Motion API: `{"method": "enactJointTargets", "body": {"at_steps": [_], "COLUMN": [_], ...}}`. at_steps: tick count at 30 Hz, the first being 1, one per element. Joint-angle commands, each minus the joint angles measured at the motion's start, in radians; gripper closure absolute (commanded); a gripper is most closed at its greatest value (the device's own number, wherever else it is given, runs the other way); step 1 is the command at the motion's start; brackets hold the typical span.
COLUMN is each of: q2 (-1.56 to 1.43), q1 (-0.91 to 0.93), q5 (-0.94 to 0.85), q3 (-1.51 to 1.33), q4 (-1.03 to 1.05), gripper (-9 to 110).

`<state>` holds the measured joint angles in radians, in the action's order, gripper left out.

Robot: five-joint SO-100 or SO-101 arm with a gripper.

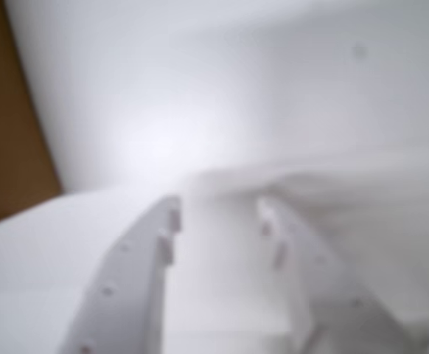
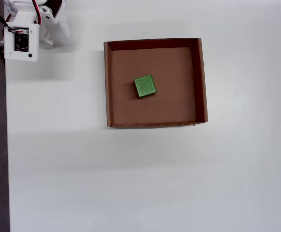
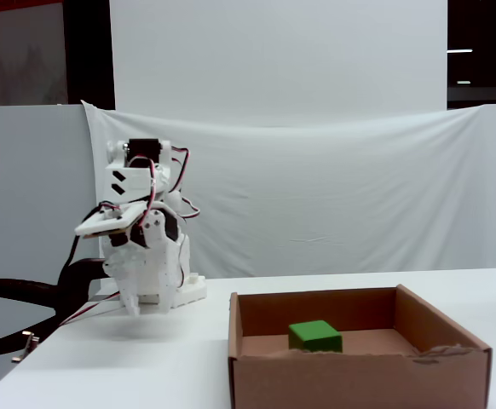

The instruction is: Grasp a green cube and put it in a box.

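White counter (image 2: 131, 183), bare apart from the box and the arm's base. Box (image 2: 202, 82) near counter centre in the overhead view, open side up, walls low. Arm (image 3: 141, 247) folded over its base, well apart from the box, off the box's upper-left corner in the overhead view and left of the box in the fixed view. Green cube (image 2: 144, 86) already on the box floor, about centre, turned slightly askew to the walls, clear of all four. Same cube low behind the front wall in the fixed view (image 3: 314, 335).

Tool (image 1: 218, 214) in the blurred wrist view: fingers parted by a moderate gap, nothing between them, pale cloth beyond.

Judgement: placement looks done; step in hand reads as retreat to rest. To do well: keep tool pointed away from the box, no sweep over the box's near wall, settle folded pose gently so the counter is not jarred. No need to touch cube again.
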<state>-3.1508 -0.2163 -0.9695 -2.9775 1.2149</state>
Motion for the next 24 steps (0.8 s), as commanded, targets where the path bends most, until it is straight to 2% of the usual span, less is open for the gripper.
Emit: {"method": "enactJointTargets", "body": {"at_steps": [1,13,24], "q2": [-0.031,-0.031,-0.031], "q1": [0.005,-0.011,-0.011], "q5": [-0.002,0.014,0.014], "q3": [0.006,0.005,0.005], "q4": [0.017,0.017,0.017], "gripper": [88,82,81]}}
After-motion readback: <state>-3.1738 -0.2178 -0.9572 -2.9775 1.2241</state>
